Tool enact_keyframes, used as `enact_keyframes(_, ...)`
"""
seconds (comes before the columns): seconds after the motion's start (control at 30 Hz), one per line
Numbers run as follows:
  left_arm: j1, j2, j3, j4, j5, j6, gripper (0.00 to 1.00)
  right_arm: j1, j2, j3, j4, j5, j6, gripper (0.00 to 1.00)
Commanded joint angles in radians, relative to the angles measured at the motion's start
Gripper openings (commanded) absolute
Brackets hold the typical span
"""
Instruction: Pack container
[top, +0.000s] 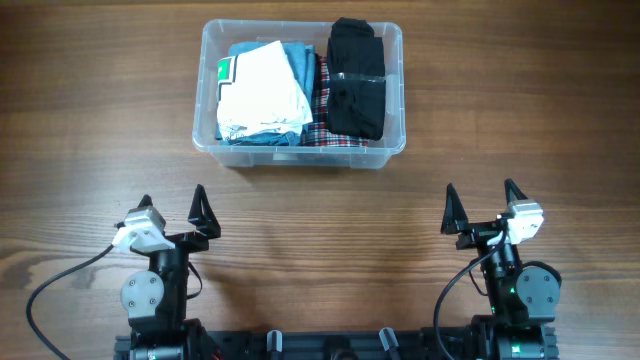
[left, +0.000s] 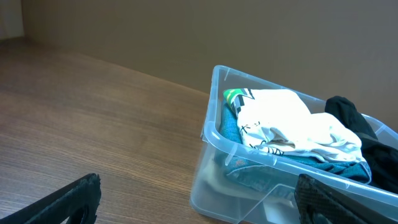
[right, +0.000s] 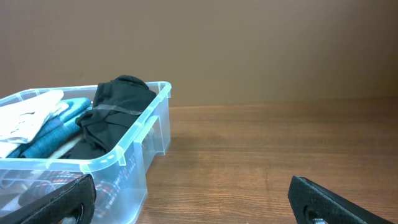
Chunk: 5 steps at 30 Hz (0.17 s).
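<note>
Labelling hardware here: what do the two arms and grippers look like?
The left gripper and right gripper have pointed black fingers and a white wrist block each. Arms are black with round grey joint housings; black cables trail from both.

In the left wrist view the container is running off the frame at 3 and 5 o'clock, taking the black garment with it. In the right wrist view it is being cropped at 9 o'clock. Overhead, the white garment and black garment are covering most of the plaid cloth.
</note>
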Motion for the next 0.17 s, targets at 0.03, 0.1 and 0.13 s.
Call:
enact_keyframes(0.03,0.008,-0.008,-0.008,0.000,0.008,-0.005,1.00,0.003,-0.006,-0.006,0.002,0.018,-0.012,1.00)
enact_keyframes(0.1,0.008,-0.008,-0.008,0.000,0.008,-0.005,1.00,0.003,-0.006,-0.006,0.002,0.018,-0.013,1.00)
enact_keyframes(0.13,0.008,-0.008,-0.008,0.000,0.008,-0.005,1.00,0.003,-0.006,-0.006,0.002,0.018,-0.012,1.00)
